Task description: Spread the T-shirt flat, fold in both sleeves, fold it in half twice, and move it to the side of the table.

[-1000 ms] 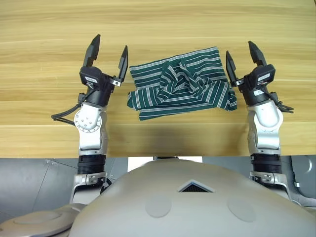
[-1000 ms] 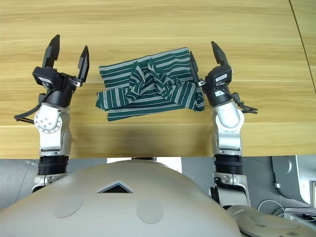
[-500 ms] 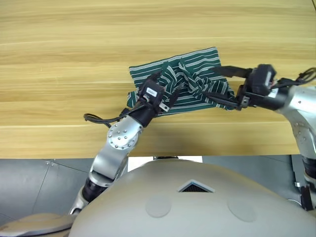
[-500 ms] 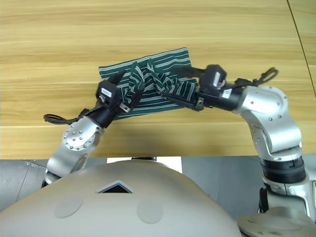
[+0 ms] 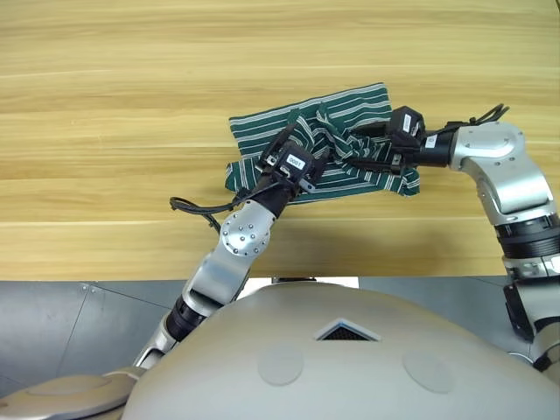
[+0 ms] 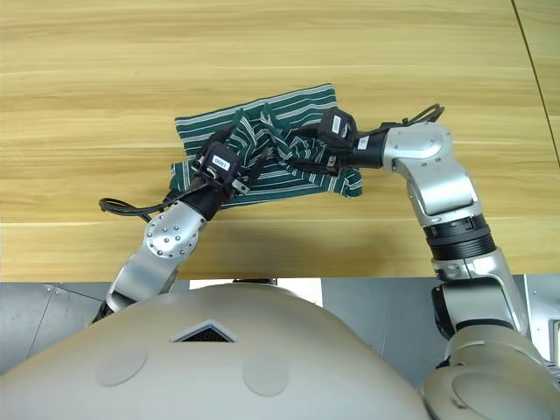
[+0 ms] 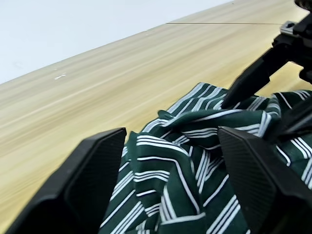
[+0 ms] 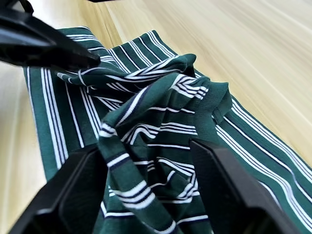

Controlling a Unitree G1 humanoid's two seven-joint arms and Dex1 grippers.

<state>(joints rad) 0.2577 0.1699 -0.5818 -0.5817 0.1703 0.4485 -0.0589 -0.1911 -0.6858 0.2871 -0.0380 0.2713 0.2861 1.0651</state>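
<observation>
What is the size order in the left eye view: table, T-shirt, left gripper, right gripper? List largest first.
1. table
2. T-shirt
3. left gripper and right gripper: they look alike, so not ranked.

1. Crumpled cotton T-shirt (image 5: 350, 105): dk green w/ thin white stripes, grouped in 2s–3s; stripes run diff. ways across the folds.
2. Long wooden table (image 5: 131, 87): light tan, in plank bands w/ fine darker grain lines.
3. Left gripper (image 7: 170, 134): matte black fingers (image 7: 92, 180), finely textured; small white label on its black body.
4. Right gripper (image 8: 146, 148): same matte black fingers (image 8: 222, 190).
5. Left arm (image 5: 236, 236) & right arm (image 5: 507, 166): silver-grey metal; thin black cable (image 5: 194, 206) by the left one.
</observation>
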